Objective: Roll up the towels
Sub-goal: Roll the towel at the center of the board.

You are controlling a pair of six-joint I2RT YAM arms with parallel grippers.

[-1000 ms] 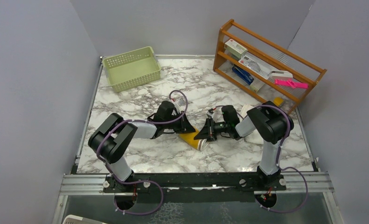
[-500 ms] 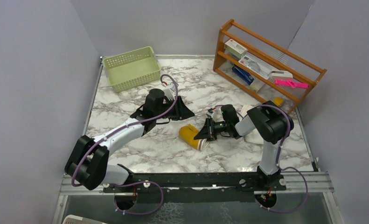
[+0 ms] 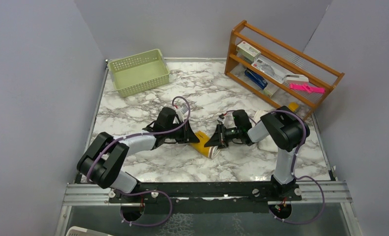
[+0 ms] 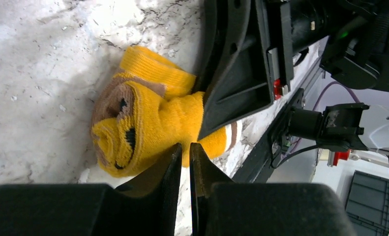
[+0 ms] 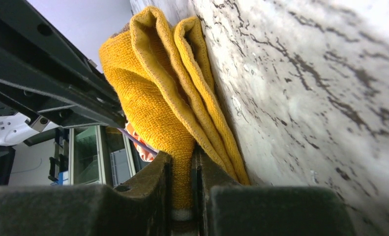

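My right gripper [image 5: 182, 164] was clamped on a fold of the mustard-yellow towel [image 5: 153, 98], the cloth squeezed between its two fingers at the roll's right end. My left gripper [image 4: 183, 153] had its jaws drawn nearly together, only a thin slit between them. Its tips sat against the roll's other end, and I could not tell whether any cloth was caught there. From above, the towel lay as a short, loose roll between the two grippers, resting on the marble table [image 3: 158, 164] near its middle, with a white edge showing at the near end. Both arms reached inward and low, facing each other across the roll. A green basket [image 3: 138, 72] stood at the far left corner and a wooden rack [image 3: 281, 69] at the far right.
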